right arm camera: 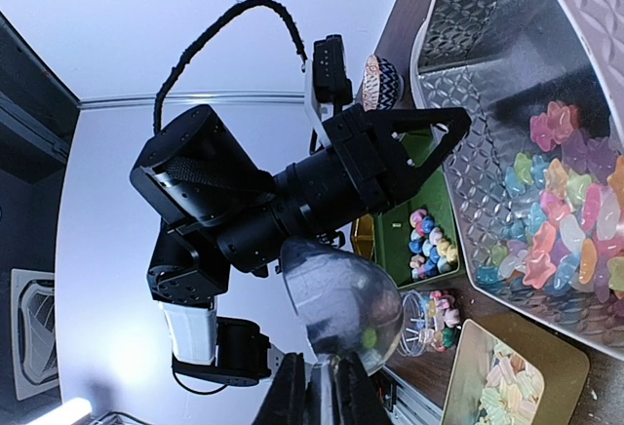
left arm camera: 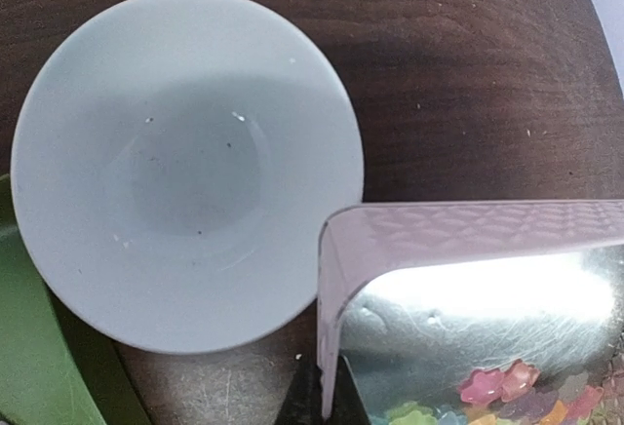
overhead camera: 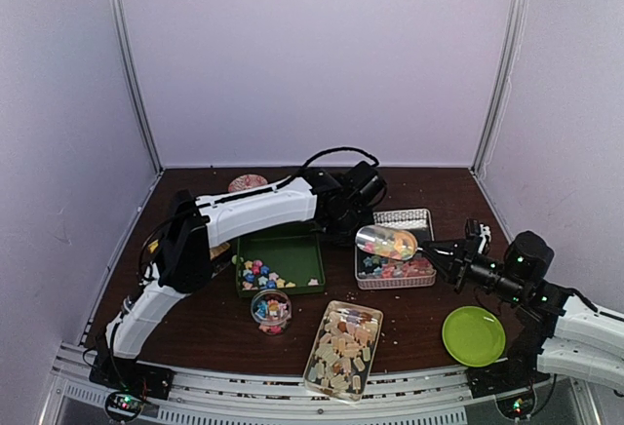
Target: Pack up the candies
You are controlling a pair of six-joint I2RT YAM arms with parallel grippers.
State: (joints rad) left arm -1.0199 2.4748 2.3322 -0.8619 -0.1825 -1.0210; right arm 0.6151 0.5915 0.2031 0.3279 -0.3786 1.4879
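Observation:
Pastel star candies [right arm camera: 561,215] lie in a pink-walled metal tin [overhead camera: 414,219]. My left gripper [overhead camera: 359,223] is shut on the tin's rim at its back left corner; in the left wrist view its fingertips [left arm camera: 310,407] pinch the pink wall [left arm camera: 468,235]. A clear scoop [overhead camera: 383,241] with a few candies [overhead camera: 398,246] in it hangs over the tin. My right gripper [overhead camera: 426,247] is shut on the scoop's handle, with the bowl of the scoop [right arm camera: 341,298] just past the right gripper [right arm camera: 327,394]. More star candies [overhead camera: 261,275] lie in a green tray [overhead camera: 292,249].
A small clear jar [overhead camera: 271,310] with candies stands in front of the green tray. A gold tray [overhead camera: 326,329] of beige pieces lies near the front edge, with a green plate [overhead camera: 474,335] to its right. A pale grey bowl [left arm camera: 185,167] sits beside the tin's corner.

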